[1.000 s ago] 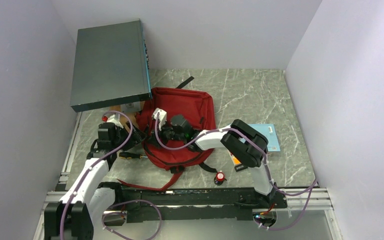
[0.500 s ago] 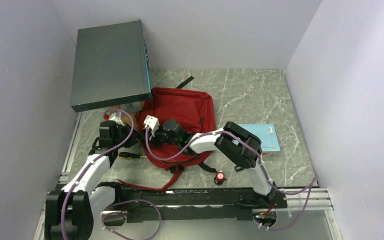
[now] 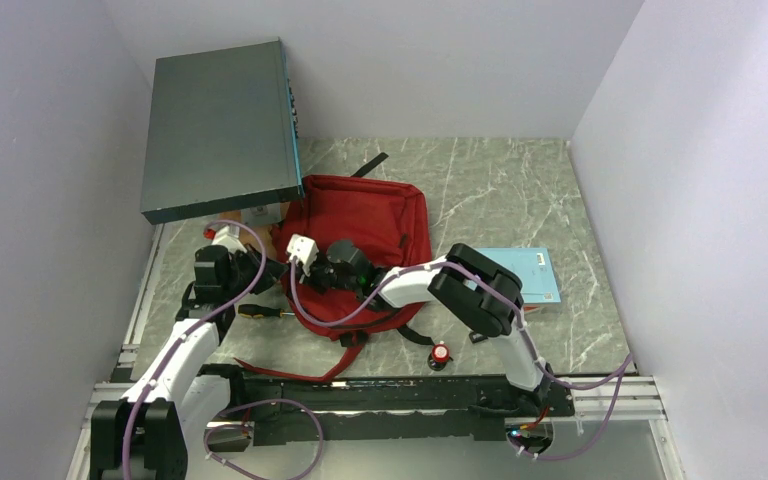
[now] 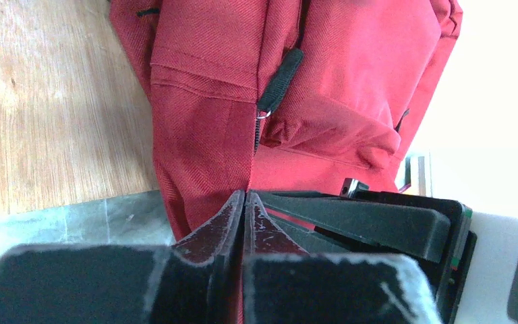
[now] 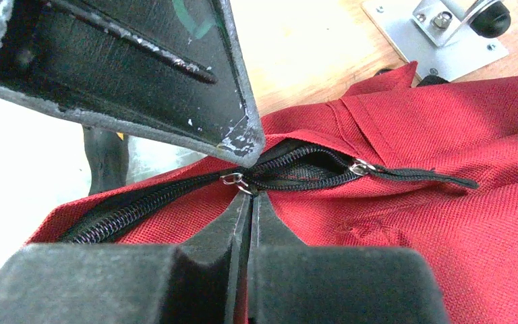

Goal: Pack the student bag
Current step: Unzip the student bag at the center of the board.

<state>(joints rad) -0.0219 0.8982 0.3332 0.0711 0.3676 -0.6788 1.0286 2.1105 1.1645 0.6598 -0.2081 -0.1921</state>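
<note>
Red student bag on a marbled grey-green tabletop, pale lilac walls around.
It lies left of centre; the left gripper has its jaws pinched on the red fabric, the right gripper its jaws closed on the zip pull.

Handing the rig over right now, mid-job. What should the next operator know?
Left gripper: shut on student bag fabric, at its left side.
Right gripper: shut on the zip pull.
The bag lies flat mid-table, and its zip is partly open.
Done: nothing visibly packed.
Left: open the zip fully, then probably load the blue booklet, screwdriver and red-capped item, all on the table.
</note>
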